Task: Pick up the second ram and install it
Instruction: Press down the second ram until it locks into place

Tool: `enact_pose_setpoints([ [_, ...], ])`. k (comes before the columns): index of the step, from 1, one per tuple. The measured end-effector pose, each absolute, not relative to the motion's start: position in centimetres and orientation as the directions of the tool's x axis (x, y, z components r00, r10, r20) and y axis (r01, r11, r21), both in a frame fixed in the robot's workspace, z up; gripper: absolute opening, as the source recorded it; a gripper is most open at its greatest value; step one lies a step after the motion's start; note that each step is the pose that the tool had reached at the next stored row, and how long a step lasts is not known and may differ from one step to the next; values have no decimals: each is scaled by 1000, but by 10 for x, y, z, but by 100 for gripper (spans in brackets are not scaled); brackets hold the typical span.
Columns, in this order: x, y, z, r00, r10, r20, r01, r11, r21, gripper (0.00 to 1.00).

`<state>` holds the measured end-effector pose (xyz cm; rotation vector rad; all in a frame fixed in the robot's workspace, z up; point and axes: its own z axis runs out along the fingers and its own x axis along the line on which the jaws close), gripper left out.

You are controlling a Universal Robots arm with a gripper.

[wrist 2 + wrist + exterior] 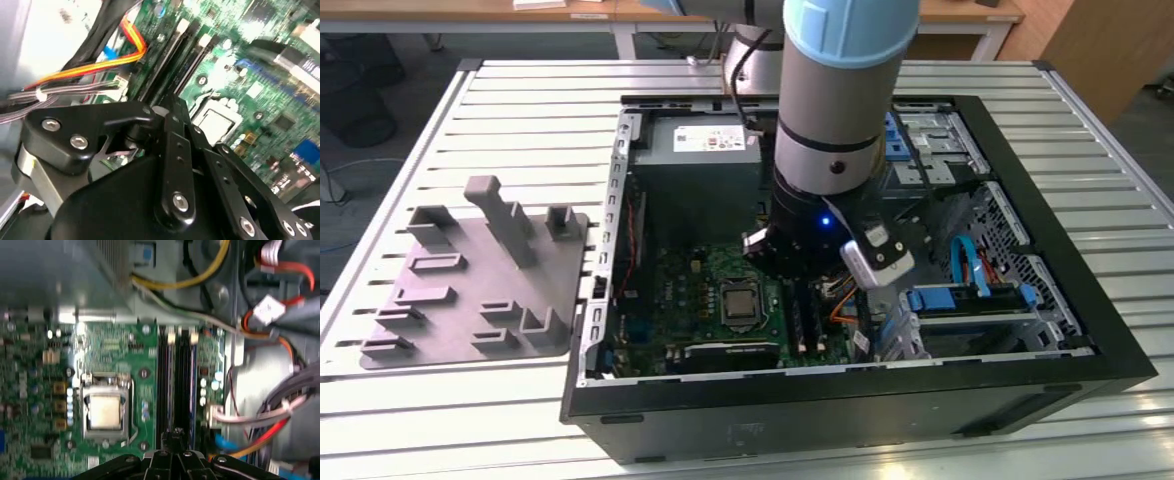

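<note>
My gripper [175, 433] is down inside the open computer case, right over the long black memory sockets [811, 315] of the green board [115, 350]. Its black fingers [172, 150] are pinched together at the sockets' near end. Dark sockets lie below, and where the black of the fingertips ends and a socket begins, or whether they hold a slim dark strip of ram, is hard to tell. In the exterior view the arm's wrist [821, 235] covers the fingers.
A square silver processor socket [105, 410] lies beside the memory sockets. Orange and red cables [100, 62] and grey wire bundles [280, 407] crowd the other side. The grey plastic tray [467, 290] with upright ribs sits outside the case, on the exterior view's left.
</note>
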<state>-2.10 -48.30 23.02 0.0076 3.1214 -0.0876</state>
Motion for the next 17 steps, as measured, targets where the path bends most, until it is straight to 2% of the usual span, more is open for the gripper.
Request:
enact_pose_setpoints([
  [6, -21, -471, 237, -1000, 4, -20, 5, 998, -56, 10],
  [12, -21, -471, 272, -1000, 4, -20, 5, 998, -56, 10],
  [17, -21, -471, 272, -1000, 4, -20, 5, 998, -56, 10],
])
